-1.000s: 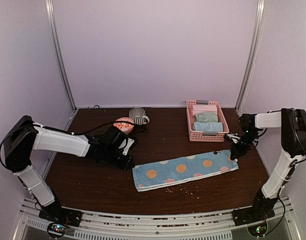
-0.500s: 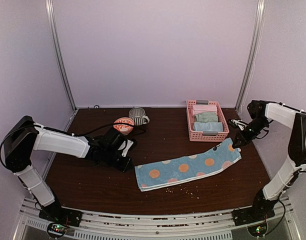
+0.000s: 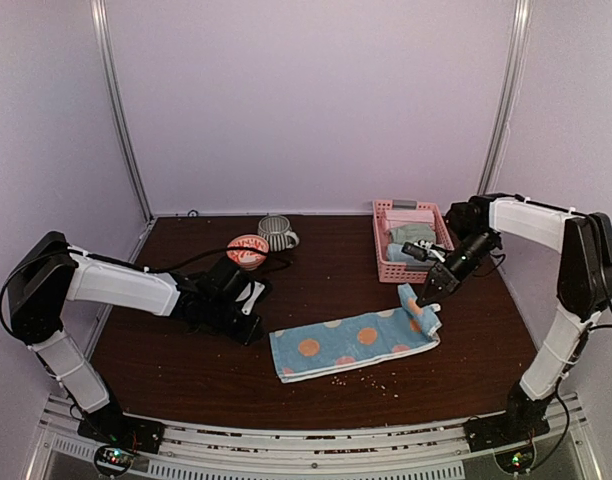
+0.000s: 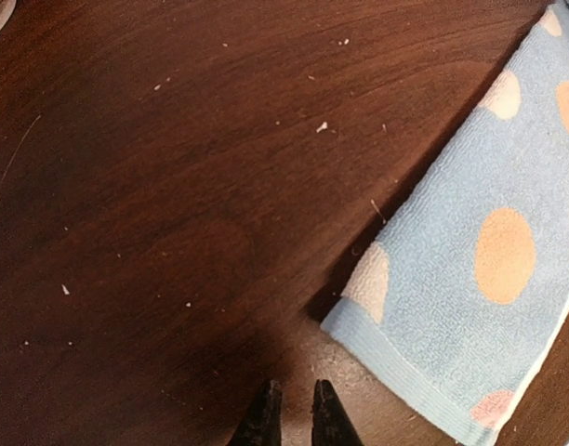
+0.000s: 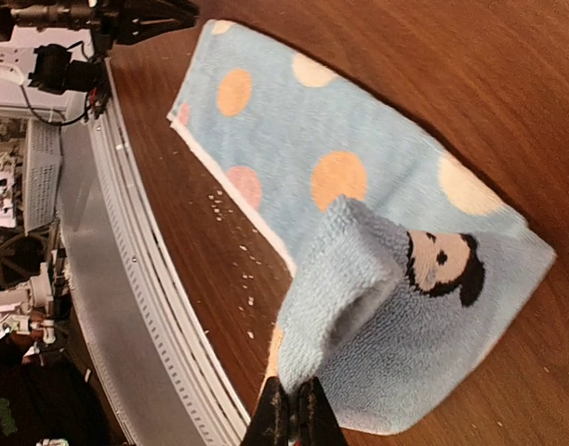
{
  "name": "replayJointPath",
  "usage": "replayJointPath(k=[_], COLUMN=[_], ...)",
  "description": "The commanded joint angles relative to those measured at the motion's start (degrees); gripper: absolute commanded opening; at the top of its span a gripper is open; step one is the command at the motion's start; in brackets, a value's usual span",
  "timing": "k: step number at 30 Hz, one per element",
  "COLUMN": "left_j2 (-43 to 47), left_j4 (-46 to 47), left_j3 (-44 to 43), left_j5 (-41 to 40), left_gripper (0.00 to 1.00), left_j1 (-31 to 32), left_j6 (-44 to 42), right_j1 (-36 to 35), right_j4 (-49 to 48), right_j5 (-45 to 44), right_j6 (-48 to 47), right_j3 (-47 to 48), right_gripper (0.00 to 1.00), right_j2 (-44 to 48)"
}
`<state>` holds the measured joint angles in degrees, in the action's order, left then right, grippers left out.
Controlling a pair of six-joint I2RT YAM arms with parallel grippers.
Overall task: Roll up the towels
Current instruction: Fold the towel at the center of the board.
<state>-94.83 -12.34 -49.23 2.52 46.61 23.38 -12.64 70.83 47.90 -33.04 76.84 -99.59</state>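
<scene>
You are looking down on a dark brown wooden table (image 3: 186, 360) with one arm at each side.

A light blue terry towel with orange and pale dots (image 3: 351, 340) lies flat at the front middle of the table, running left to right. Its right end is lifted off the wood and curled back over the rest of the cloth.

Your right gripper (image 3: 422, 297) is clenched on that raised end. In the right wrist view its dark fingertips (image 5: 277, 416) pinch the folded edge of the towel (image 5: 303, 139), and a small cartoon face with dark ears (image 5: 443, 265) shows on the turned-over part.

Your left gripper (image 3: 254, 318) hangs low just beside the towel's left end, not touching it. In the left wrist view its two black fingertips (image 4: 266, 423) stand a sliver apart, holding nothing, near the towel's corner (image 4: 452, 297).

Behind the right end of the towel sits a pink plastic lattice basket (image 3: 382, 250). It holds three folded towels in a row: a pink one (image 3: 409, 216) at the back, a grey-green one (image 3: 413, 234) in the middle, and a light blue one (image 3: 418, 254) at the front.

A grey striped mug (image 3: 276, 232) and a round orange-and-white object (image 3: 248, 248) stand touching or nearly so at the back, left of centre. Pale crumbs (image 3: 361, 380) are scattered along the towel's near edge.
</scene>
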Motion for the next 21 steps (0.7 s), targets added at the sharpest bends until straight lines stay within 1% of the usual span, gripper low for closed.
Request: replayJointPath(k=[1,5,9,10,13,16,21], left_j2=[-0.54,-0.31,0.08,0.23,0.26,0.01,0.74], left_j4=[-0.67,-0.33,-0.23,-0.22,-0.44,-0.98,-1.8], left_j3=[1.12,1.97,2.68,2.85,2.92,2.58,2.28], left_j5=[-0.82,-0.54,-0.03,0.07,0.15,0.16,0.12], left_gripper=[0.13,0.13,0.13,0.13,0.13,0.13,0.13], left_j1=[0.24,0.36,0.26,0.29,0.28,0.27,0.31], left_j6=[1.44,2.3,3.36,3.53,3.98,4.23,4.99], right_j1=[-5.68,-10.45,-13.97,-14.55,-15.97,-17.9,-21.98], right_j4=[1.21,-5.51,-10.27,-13.18,-25.98,-36.64,-41.15], right_j5=[8.57,9.64,10.58,10.91,10.72,9.13,9.19], right_j6=[0.96,10.54,14.04,16.29,26.27,34.67,39.87], right_j3=[2.35,2.87,4.7,4.49,1.82,-0.44,0.77], right_gripper=[0.0,0.0,0.0,0.0,0.0,0.0,0.0], right_j2=[-3.54,-6.11,-7.87,-7.74,-6.21,-5.74,-8.92])
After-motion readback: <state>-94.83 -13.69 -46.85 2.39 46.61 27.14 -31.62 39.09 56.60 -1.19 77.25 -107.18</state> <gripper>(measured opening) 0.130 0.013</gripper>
